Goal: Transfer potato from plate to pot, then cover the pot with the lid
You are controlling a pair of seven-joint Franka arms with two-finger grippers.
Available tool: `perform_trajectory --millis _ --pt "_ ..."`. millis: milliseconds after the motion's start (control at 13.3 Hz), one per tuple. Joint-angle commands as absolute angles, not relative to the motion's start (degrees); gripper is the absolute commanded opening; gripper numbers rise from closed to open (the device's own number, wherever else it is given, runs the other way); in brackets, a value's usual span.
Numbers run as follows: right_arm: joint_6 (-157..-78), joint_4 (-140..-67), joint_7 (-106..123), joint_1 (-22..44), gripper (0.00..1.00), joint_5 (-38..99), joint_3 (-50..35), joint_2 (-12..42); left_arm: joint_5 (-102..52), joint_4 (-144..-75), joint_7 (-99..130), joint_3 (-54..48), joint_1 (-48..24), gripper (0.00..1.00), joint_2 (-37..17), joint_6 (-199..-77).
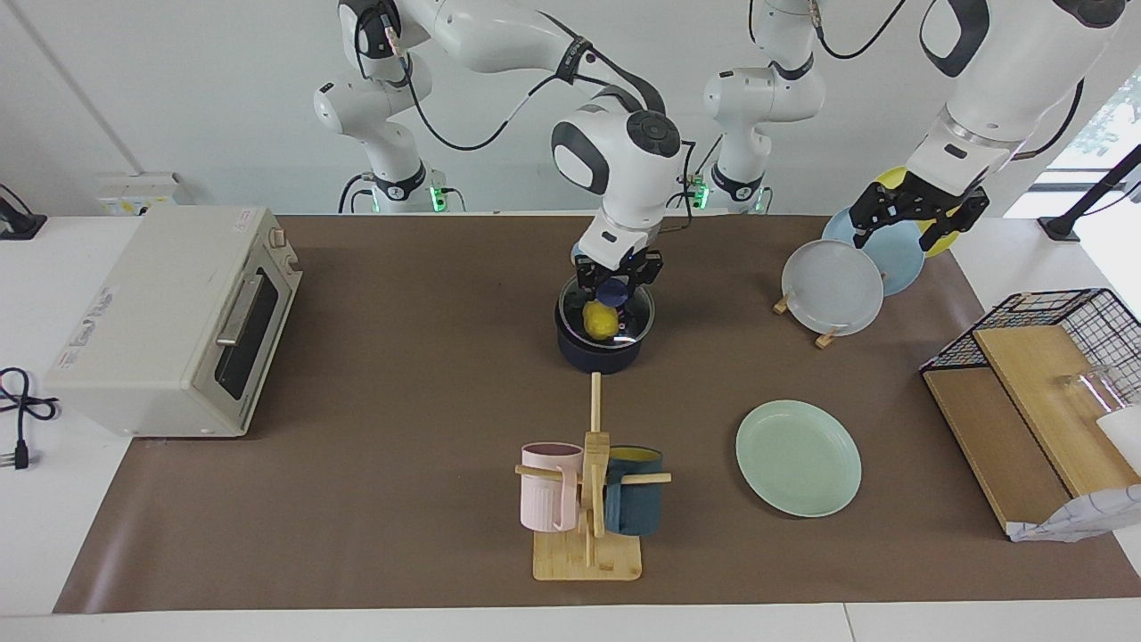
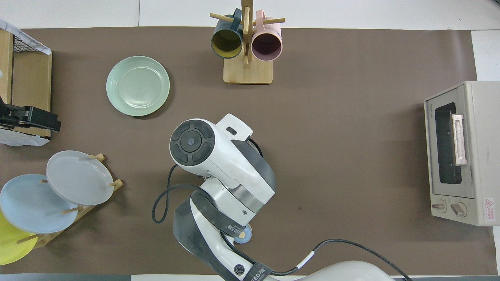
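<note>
Facing view: right gripper (image 1: 613, 283) clamping the blue knob of the glass lid (image 1: 606, 314), lid lying on the rim of the navy pot (image 1: 599, 352) at mid-worktop. Yellow potato (image 1: 599, 321) sitting inside the pot, showing through the glass. Wooden mug rack standing beyond the pot, away from the robots. Mint-green plate (image 1: 798, 457) lying bare, farther from the robots than the pot and toward the left arm's end. Left gripper (image 1: 909, 218) hanging with fingers spread wide, grasping nothing, near the plates standing in the wooden plate rack (image 1: 829, 337). Toaster oven (image 1: 174, 321) standing at the right arm's end.

Overhead view: right arm's wrist covering pot, lid and potato entirely. Left gripper (image 2: 29, 119) showing only as a dark piece at the frame's edge, over the wire basket's wooden board (image 2: 29, 93). Plate (image 2: 138, 86) lying near the mug rack (image 2: 247, 58), well apart from the plate rack (image 2: 78, 210).
</note>
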State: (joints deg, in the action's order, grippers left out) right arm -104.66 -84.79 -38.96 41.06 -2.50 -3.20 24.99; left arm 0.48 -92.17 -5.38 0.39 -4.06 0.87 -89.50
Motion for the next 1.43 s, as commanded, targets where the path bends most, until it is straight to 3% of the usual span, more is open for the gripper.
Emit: perform_trajectory --millis 0,375,1051,1352 --pt "-105.9 -88.4 -40.3 41.0 0.0 -2.9 -3.3 22.3 1.7 -91.8 -8.1 1.1 -4.4 1.0 0.8 -89.6" --pt "-114.8 -94.6 -40.3 41.0 0.0 -2.9 -3.3 20.3 1.6 -92.0 -7.5 1.1 -4.5 1.0 1.2 -85.6" --pt "-115.1 -96.3 -39.7 40.6 0.0 -3.3 -3.3 19.5 1.6 -92.1 -1.1 1.1 -4.7 1.0 1.1 -86.3" --pt "-119.2 -97.6 -38.8 40.3 0.0 -3.5 -3.3 19.5 1.1 -91.9 0.1 1.1 -4.7 1.0 1.1 -86.5"
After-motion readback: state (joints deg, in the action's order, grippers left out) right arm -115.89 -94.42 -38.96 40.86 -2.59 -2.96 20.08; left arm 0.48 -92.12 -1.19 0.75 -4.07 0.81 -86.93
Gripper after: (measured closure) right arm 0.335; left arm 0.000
